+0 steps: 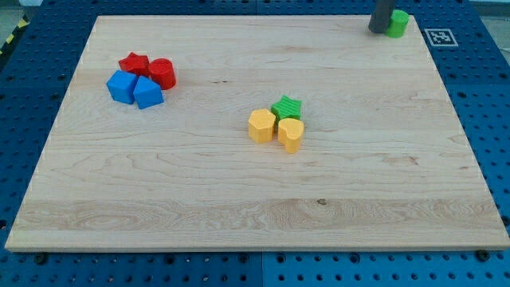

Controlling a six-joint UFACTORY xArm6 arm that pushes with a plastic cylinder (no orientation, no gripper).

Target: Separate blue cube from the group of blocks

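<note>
The blue cube (pixel 121 86) sits at the view's upper left in a tight group, touching a second blue block (pixel 148 92) on its right. A red star block (pixel 134 64) and a red cylinder (pixel 162 73) lie just behind them. My tip (pixel 377 30) is far away at the view's top right, right beside the left side of a green cylinder (pixel 398 23). Only the lower part of the dark rod shows.
A second cluster lies near the board's middle: a green star block (pixel 287 107), a yellow hexagonal block (pixel 261 126) and a yellow heart-like block (pixel 291 134), all touching. A marker tag (pixel 439 36) lies off the wooden board (pixel 255 199) at top right.
</note>
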